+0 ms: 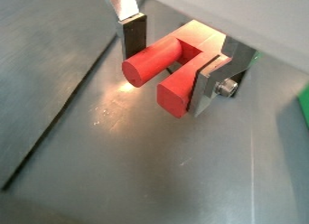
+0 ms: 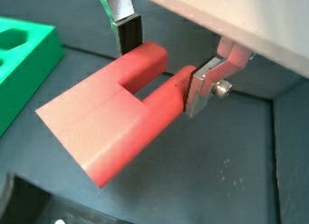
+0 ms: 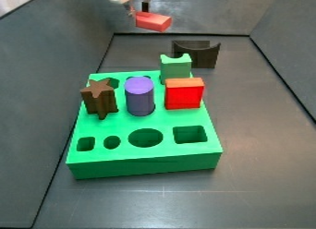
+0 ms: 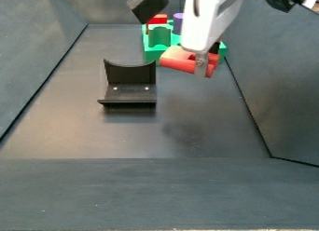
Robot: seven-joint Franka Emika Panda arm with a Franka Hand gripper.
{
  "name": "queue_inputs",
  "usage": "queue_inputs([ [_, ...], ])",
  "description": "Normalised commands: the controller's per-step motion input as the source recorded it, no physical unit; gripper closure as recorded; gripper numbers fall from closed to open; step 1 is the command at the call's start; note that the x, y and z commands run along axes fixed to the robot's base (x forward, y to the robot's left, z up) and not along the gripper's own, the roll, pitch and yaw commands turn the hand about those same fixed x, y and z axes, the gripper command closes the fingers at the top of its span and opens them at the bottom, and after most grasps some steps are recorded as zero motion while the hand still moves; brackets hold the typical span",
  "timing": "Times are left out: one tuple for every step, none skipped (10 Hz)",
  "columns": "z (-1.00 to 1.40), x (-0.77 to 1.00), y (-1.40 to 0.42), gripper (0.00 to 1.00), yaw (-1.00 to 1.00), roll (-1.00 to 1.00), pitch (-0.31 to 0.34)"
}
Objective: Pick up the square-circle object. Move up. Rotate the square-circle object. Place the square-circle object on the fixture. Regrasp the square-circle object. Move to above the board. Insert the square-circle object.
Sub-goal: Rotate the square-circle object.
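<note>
Square-circle object (image 1: 169, 72) sits clamped between the gripper (image 1: 179, 54) plates in a wrist view, its rounded legs pointing away from the wrist over bare grey floor, well clear of any surface. One dark pad presses a leg from one side, the silver plate the other leg, so the tool is closed on the piece.

In a wrist view from the opposite side, the square-circle object (image 2: 115, 119) shows its broad square block end jutting out beyond the fingers (image 2: 200, 88), with a corner of the board (image 2: 24, 60) off to one edge.

In a side view, the gripper (image 3: 146, 11) holds the red piece aloft behind the board (image 3: 142, 145); the fixture (image 3: 198, 53) stands just beyond the board's far corner, lower and to the side of the piece.

In a side view along the table, the fixture (image 4: 129, 84) shows its curved notch and base plate plainly, something the wrist views lack. The held piece (image 4: 187, 61) hangs beside and above it, long axis roughly level. The coming placement likely turns on carrying the piece sideways over that notch.
</note>
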Motion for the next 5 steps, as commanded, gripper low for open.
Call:
queue_inputs([
  [-0.02, 0.0, 0.01, 1.0, -1.0, 0.0, -0.001],
  [-0.02, 0.0, 0.01, 1.0, -1.0, 0.0, -0.001],
  [-0.02, 0.0, 0.01, 1.0, -1.0, 0.0, -0.001],
  [-0.02, 0.0, 0.01, 1.0, -1.0, 0.0, -0.001],
  [-0.02, 0.0, 0.01, 1.0, -1.0, 0.0, -0.001],
])
